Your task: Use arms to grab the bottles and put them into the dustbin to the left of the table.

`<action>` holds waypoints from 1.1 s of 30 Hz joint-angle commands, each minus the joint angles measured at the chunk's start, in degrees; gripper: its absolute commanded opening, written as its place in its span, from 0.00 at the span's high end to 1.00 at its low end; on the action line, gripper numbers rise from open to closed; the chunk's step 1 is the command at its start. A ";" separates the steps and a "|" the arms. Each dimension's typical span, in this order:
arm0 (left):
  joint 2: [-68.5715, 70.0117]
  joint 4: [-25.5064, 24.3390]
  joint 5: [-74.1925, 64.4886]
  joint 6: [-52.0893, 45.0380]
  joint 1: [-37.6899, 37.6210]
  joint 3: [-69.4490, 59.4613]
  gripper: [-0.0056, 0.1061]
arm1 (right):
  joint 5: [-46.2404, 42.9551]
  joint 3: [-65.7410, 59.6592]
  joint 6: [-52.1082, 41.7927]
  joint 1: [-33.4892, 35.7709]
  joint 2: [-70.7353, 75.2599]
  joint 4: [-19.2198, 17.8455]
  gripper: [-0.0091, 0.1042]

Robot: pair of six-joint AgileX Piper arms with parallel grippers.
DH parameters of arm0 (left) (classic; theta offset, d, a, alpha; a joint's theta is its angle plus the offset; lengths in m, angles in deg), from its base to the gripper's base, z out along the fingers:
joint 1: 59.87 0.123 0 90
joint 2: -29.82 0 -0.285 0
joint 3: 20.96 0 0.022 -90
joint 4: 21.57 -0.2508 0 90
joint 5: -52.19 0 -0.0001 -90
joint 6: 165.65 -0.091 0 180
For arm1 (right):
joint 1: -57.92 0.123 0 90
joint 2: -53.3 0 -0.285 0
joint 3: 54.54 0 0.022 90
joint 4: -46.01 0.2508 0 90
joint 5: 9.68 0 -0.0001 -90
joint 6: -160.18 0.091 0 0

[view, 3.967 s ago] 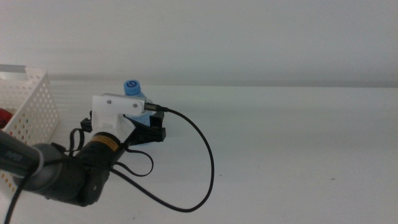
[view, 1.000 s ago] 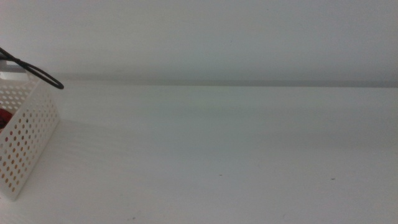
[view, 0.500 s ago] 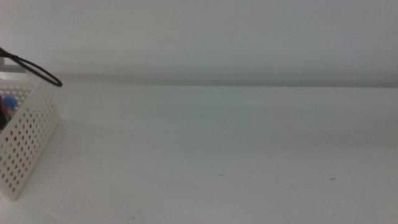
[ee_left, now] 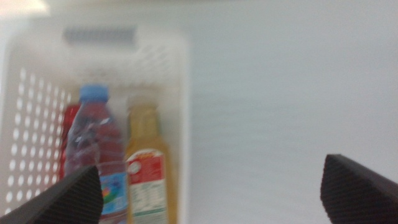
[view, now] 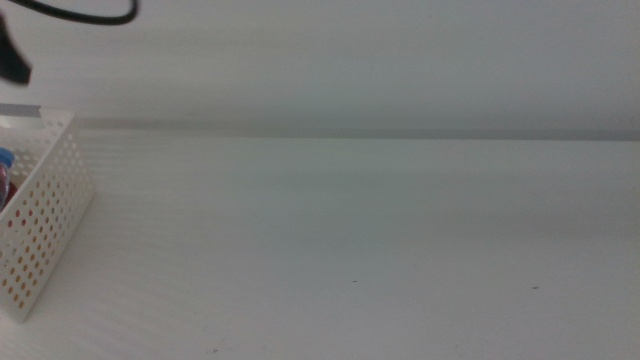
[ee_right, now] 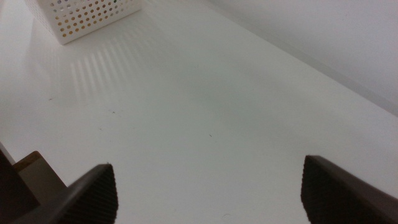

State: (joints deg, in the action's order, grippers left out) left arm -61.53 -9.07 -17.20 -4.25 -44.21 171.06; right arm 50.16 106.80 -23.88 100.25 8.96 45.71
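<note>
Since half a second ago the black cable (view: 75, 14) has risen from the dustbin's (view: 45, 215) rim to the middle view's eleven o'clock corner, and a dark piece of the left arm (view: 12, 55) now shows beside it; four seconds ago that arm stood mid-table at the water bottle, so my judgement is that the bottle has been dropped and the arm is lifting clear.

From the left wrist view, the left gripper (ee_left: 211, 190) hangs above the bin with its jaws wide apart and nothing between them; below lie the blue-capped water bottle (ee_left: 96, 155), the yellow juice bottle (ee_left: 149, 165) beside it, and a red can (ee_left: 69, 134) pressed against the perforated wall; all three look binned, so the task seems finished.

The right gripper (ee_right: 208, 186) waits over bare table (ee_right: 205, 106), jaws likewise spread and empty.

Much is hard to read; the left wrist picture is blurred, labels illegible; in the middle view the bin is cut off at nine o'clock, showing only a blue speck and a red tint inside.
</note>
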 commanded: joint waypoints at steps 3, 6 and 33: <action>10.48 -3.14 -6.00 4.52 -9.70 0.14 0.11 | -0.78 -0.04 -0.29 -0.22 0.19 -0.30 0.22; 17.77 -5.68 -4.16 3.45 -19.19 -1.55 0.11 | -0.78 -0.04 -0.29 -0.22 0.19 -0.30 0.22; 46.70 -19.16 27.53 20.07 -38.52 -33.63 0.11 | -0.78 -0.04 -0.29 -0.12 0.19 0.30 0.22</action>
State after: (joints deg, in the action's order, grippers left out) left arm -15.16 -28.64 9.46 15.22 -82.42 137.83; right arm 50.16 106.80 -23.88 100.25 8.96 46.01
